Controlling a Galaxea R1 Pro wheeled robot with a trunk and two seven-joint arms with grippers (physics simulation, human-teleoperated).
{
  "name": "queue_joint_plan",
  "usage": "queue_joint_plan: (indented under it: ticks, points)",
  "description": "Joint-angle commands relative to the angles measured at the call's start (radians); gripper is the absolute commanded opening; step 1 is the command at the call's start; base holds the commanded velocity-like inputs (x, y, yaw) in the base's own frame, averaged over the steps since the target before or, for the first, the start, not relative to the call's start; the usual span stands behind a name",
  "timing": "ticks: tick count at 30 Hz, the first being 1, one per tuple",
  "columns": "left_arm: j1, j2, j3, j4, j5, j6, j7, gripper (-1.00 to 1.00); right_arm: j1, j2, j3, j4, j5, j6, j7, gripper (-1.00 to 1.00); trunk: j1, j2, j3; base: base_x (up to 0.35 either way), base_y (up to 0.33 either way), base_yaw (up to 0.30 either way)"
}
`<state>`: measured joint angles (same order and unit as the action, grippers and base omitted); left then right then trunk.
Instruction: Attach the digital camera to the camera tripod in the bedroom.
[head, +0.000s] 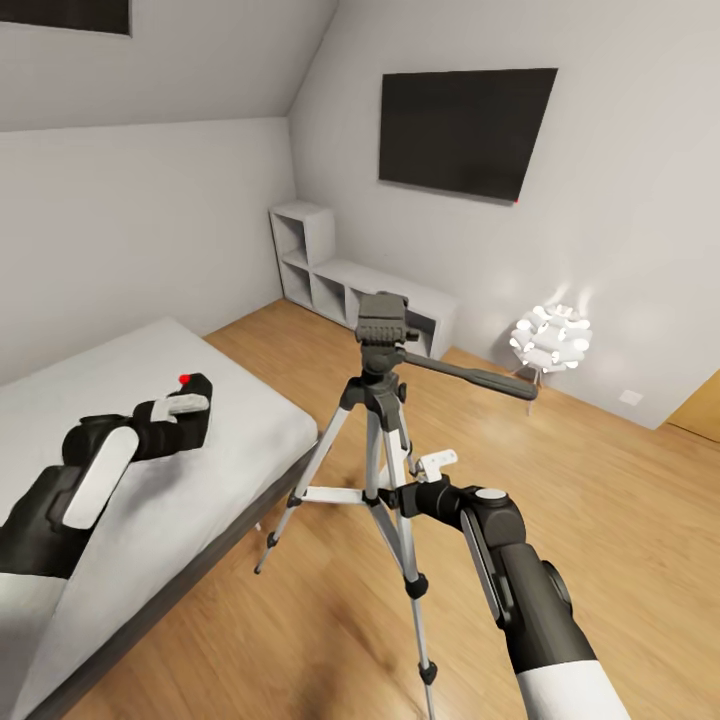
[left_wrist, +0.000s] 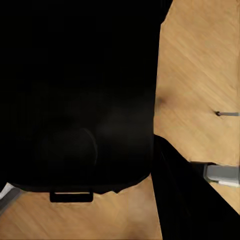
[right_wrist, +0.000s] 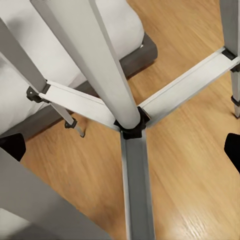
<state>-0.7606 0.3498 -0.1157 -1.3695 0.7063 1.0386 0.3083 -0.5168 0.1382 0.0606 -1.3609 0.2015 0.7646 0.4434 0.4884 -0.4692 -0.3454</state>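
Head view has the camera tripod (head: 385, 440) standing on the light wood floor (head: 620, 540) just off the corner of the bed (head: 190, 470), black head up top with the long pan handle (head: 470, 375) sticking out to the right. The right gripper (head: 425, 478) is in at the tripod's centre column, around where the leg braces meet, the white wrist camera visible on top of it; can't honestly tell whether it's clamped or just close. The right wrist view looks down along the silver column (right_wrist: 100, 70) to the black hub (right_wrist: 131, 127) where three flat braces spread out, floor and bed edge underneath.

The left gripper (head: 185, 410) is over the white mattress, closed around the digital camera (head: 195, 395); you can see its red button on top. In the left wrist view the camera's black body (left_wrist: 75, 95) takes up most of the shot, wood floor around it.

Background: wall-mounted TV (head: 462, 130), white cube shelving (head: 340, 275), a glowing white lamp (head: 550, 338).
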Motion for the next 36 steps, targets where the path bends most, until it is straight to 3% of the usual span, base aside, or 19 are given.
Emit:
queue_joint_plan:
  ticks: [1,2,5,8,10,13,17,20,31,36]
  points:
    - [-0.03,0.003,-0.002,0.015,0.011,0.003,0.01,-1.0,-0.001,0.0,-0.001,-0.001,0.013,0.003,0.008,1.0,0.0,-0.002,-0.002,0.0,0.0,0.0]
    - [-0.088,0.005,-0.001,0.05,0.011,0.004,0.01,-1.0,-0.002,0.0,-0.001,-0.001,0.012,0.003,0.008,1.0,0.0,-0.002,-0.002,0.0,0.0,0.0]
    - [-0.178,0.007,-0.001,0.107,0.01,0.005,0.01,-1.0,-0.003,0.0,-0.001,0.0,0.013,0.003,0.008,1.0,0.0,-0.002,-0.002,0.0,0.0,0.0]
    - [-0.375,0.004,-0.001,0.243,0.011,0.007,0.011,-1.0,-0.003,0.0,-0.001,0.0,0.015,0.002,0.008,1.0,0.0,-0.002,-0.002,0.0,0.0,0.0]
    - [-0.449,-0.002,-0.001,0.289,0.011,0.007,0.01,-1.0,-0.003,0.0,-0.001,0.0,0.017,0.002,0.008,1.0,0.0,-0.002,-0.002,0.0,0.0,0.0]
    - [-0.505,-0.017,-0.001,0.324,0.011,0.007,0.01,-1.0,-0.002,0.0,-0.001,0.0,0.017,0.002,0.008,1.0,0.0,-0.002,-0.002,0.0,0.0,0.0]
    - [-0.481,-0.04,-0.015,0.324,0.018,0.006,0.012,-1.0,-0.002,-0.02,-0.005,0.022,0.018,0.009,0.033,1.0,0.0,-0.002,-0.002,0.0,0.0,0.0]
    - [-0.464,-0.04,-0.015,0.307,0.032,0.001,0.009,-1.0,-0.002,-0.003,-0.005,0.039,0.022,0.011,0.016,1.0,0.0,-0.002,-0.002,0.0,0.0,0.0]
    - [-0.401,-0.103,-0.015,0.247,0.039,-0.002,0.064,-1.0,-0.002,-0.063,-0.001,0.065,0.015,0.008,0.006,1.0,0.0,-0.002,-0.002,0.0,0.0,0.0]
    - [-0.373,-0.131,-0.013,0.233,0.039,0.0,0.095,-1.0,-0.002,-0.064,-0.001,0.065,0.017,0.01,0.008,1.0,0.0,-0.002,-0.002,0.0,0.0,0.0]
